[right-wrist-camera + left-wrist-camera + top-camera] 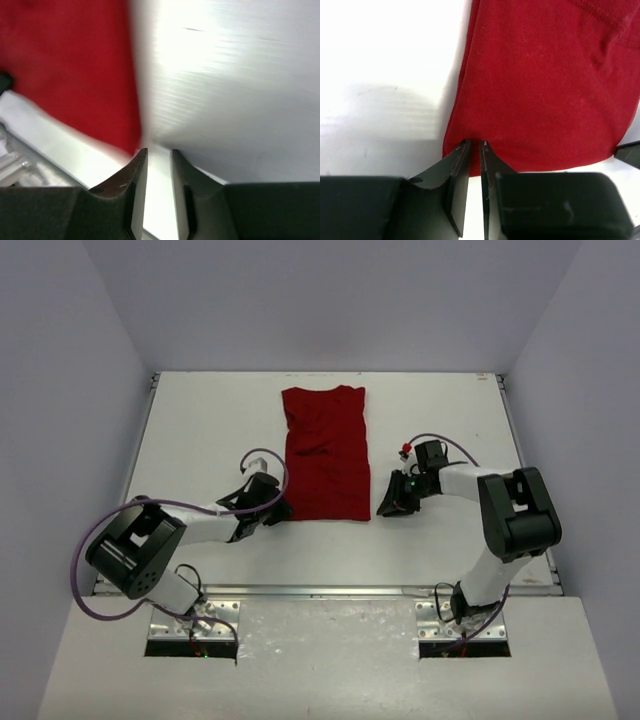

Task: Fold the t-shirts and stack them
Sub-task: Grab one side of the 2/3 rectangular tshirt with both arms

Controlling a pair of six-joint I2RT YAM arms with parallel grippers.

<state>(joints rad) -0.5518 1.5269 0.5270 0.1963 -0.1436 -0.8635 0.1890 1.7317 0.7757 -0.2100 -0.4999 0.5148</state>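
The dark red t-shirt lies flat in the middle of the table, folded into a long narrow strip with its collar end far from me. In the left wrist view its near hem fills the upper right. My left gripper sits at the near left corner of the t-shirt. Its tips rest at the hem with a narrow gap between them, and no cloth is visibly pinched. My right gripper stands open just right of the near right corner. It is over bare table, beside the t-shirt's red edge, in a blurred view.
The white table is enclosed by pale walls on the left, far and right sides. A metal rail runs along its near edge. A purple cable loops by the left arm's base.
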